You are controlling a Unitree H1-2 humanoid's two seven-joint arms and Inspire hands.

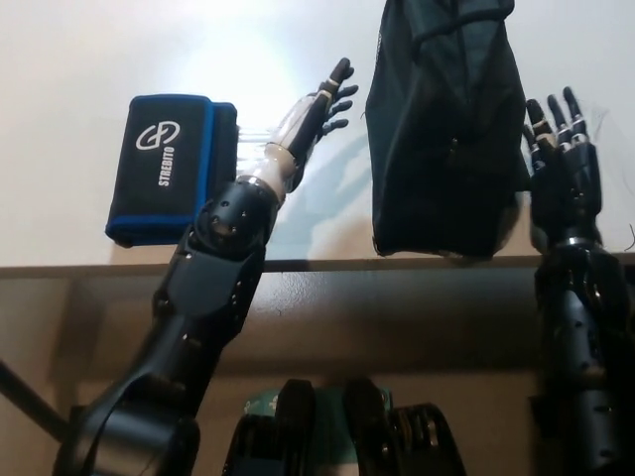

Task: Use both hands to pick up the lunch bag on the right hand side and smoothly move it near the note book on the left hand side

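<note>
Bare white table; likely lab test bench

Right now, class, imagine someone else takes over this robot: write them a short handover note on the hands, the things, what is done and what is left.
Left hand: open, fingers spread, holding nothing, between the notebook and the lunch bag, apart from the bag.
Right hand: open, raised by the bag's right side; contact cannot be told.
Lunch bag: dark, on the white table, to the right of the notebook.
Notebook: black with blue edging, on the left.
Done: neither hand grips the bag; whether it sits near enough to the notebook is a judgement for you.
Left: if not, grasp the bag from both sides, lift it, carry it smoothly beside the notebook.
</note>
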